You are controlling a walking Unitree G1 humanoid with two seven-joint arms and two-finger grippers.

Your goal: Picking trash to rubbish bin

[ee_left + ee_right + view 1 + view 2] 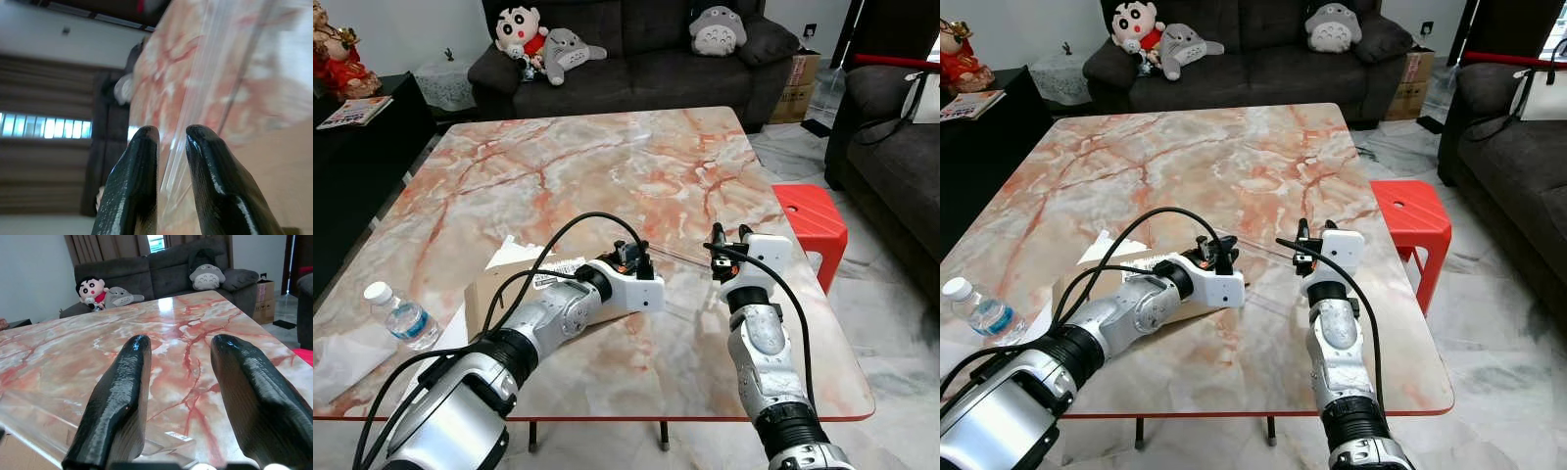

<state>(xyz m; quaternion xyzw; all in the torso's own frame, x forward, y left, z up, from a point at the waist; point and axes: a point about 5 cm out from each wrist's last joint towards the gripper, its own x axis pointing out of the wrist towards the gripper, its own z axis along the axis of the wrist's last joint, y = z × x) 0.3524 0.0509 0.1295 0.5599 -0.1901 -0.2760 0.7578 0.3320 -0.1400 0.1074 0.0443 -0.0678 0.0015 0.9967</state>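
At the table's [636, 157] front left corner lies a tissue [347, 357], and just right of it a water bottle [401, 316] stands upright near the left edge. Next comes a cardboard box [494, 289] with white paper [514, 253] tucked at its back, near the front edge. The left arm reaches across the box, and the left gripper [171, 147] has its fingers [134, 186] nearly pressed together, pinching the edge of a clear plastic wrapper [215, 73]. That wrapper is held up above the table between the two grippers, towards the front middle. The right gripper [178, 352] sits just right of it, above the table near the front right, its fingers [122, 396] spread wide apart and holding nothing. A red stool [813, 220] stands beside the table's right edge.
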